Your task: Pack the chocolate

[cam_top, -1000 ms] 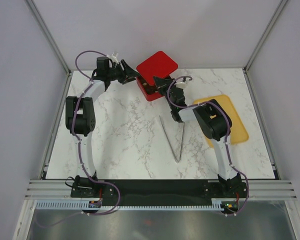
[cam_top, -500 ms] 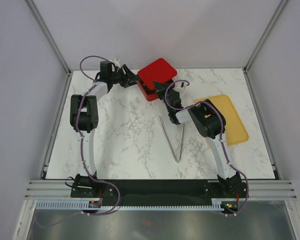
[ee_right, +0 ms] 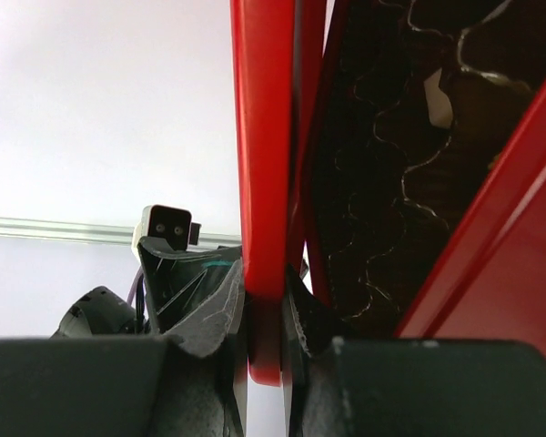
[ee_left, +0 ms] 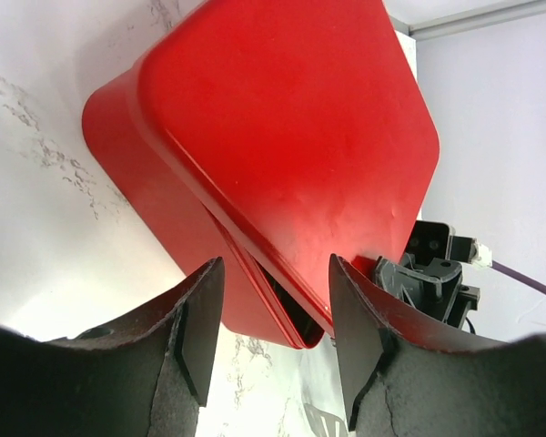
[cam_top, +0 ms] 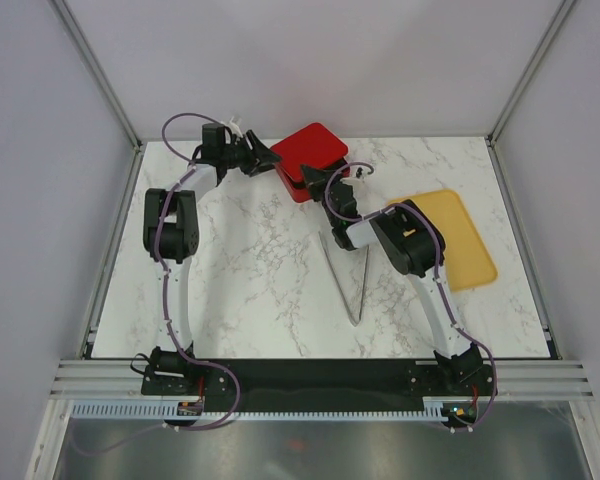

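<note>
The red box [cam_top: 298,189] stands at the back of the table, with its red lid [cam_top: 312,148] lowered nearly flat over it. My right gripper [cam_top: 327,192] is shut on the lid's rim [ee_right: 264,182], which passes between its fingers. Through the narrow gap the right wrist view shows dark frilled cups and what looks like a pale chocolate piece [ee_right: 478,114]; the other chocolate is hidden. My left gripper [cam_top: 269,160] is open at the box's left corner. Its fingers [ee_left: 196,319] flank that corner [ee_left: 291,328] with a gap on both sides.
A flat yellow tray [cam_top: 465,245] lies at the right behind the right arm. Metal tongs [cam_top: 352,285] lie open on the marble mid-table. The frame posts and the back wall stand close behind the box.
The lid has come down from a steep tilt to almost flat on the box. My left gripper has moved down at the box's corner. The right gripper has shifted left with the lid.
</note>
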Robot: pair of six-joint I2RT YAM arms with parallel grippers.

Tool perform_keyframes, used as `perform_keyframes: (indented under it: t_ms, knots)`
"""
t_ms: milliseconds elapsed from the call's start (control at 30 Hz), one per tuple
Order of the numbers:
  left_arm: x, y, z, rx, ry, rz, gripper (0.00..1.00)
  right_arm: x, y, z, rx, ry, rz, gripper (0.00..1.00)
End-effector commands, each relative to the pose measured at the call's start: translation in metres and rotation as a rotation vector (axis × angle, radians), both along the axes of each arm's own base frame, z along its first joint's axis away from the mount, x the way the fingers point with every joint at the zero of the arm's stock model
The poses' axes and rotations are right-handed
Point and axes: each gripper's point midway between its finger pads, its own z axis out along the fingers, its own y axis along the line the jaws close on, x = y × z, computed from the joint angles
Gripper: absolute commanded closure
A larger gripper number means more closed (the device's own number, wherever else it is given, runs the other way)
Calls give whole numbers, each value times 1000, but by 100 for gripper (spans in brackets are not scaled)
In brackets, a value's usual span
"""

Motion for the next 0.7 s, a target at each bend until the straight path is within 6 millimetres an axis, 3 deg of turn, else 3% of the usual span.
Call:
perform_keyframes:
  t_ms: [0,333,667]
  knots:
    - [11,-2,9,-26,-38,-3,43,-4,2,24,51,-50,-12,96]
    - [18,-4,6,-42,-35,-3,45,-12,-10,17,37,-27,-63,89]
    - [22,-11,14,-73,-75,-25,55,-14,-14,14,75,-38,-81,86]
